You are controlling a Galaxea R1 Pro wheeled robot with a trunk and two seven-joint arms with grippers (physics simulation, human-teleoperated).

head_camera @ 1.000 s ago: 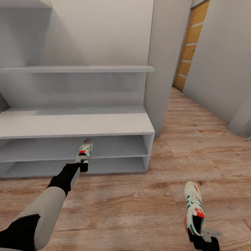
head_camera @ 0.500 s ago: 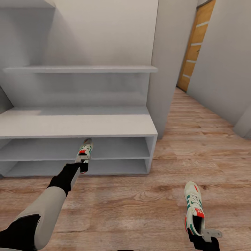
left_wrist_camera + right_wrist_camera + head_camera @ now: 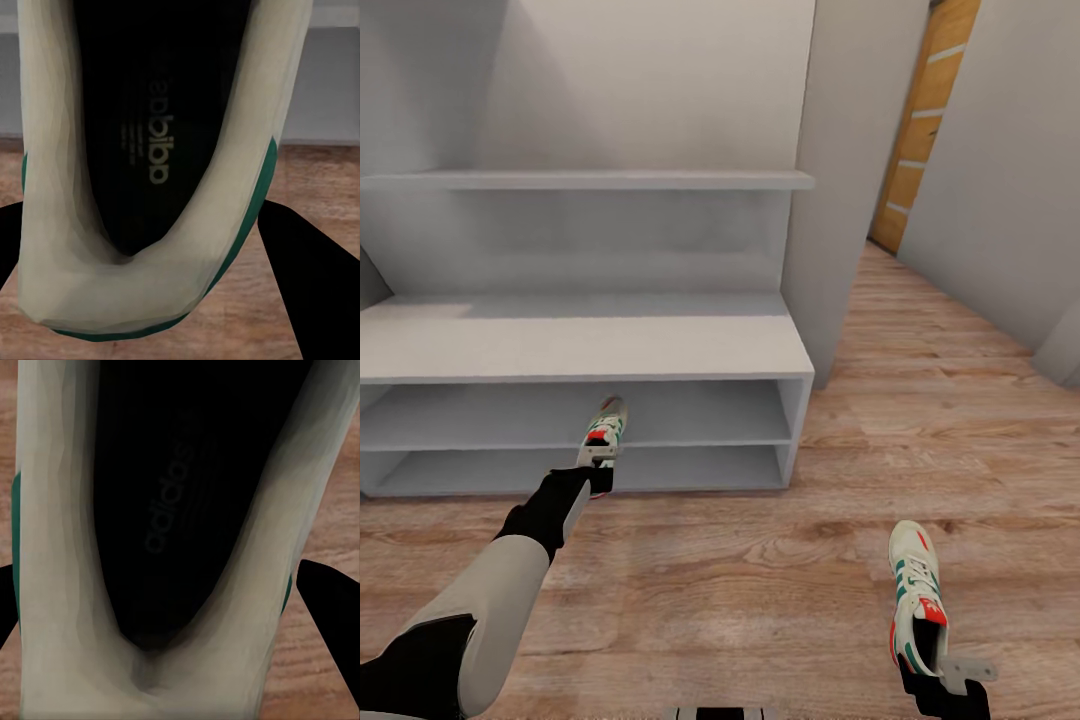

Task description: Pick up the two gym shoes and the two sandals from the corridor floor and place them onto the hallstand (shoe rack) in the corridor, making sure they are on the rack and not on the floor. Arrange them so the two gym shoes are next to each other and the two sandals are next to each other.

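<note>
While I face the hallstand (image 3: 590, 345), my left hand (image 3: 596, 468) grips one gym shoe (image 3: 604, 428) before its lower tiers; my right hand (image 3: 940, 678) holds the other shoe (image 3: 916, 595) above the floor (image 3: 760, 580). Each wrist view shows a heel (image 3: 112, 300) (image 3: 142, 675) clamped between fingers (image 3: 315, 285) (image 3: 334, 607).

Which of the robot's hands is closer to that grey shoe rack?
The left. Its left gripper holds a gym shoe right at the front of the hallstand, toe pointing into the shelf tiers. The right gripper holds the other gym shoe further back over the corridor floor.
</note>
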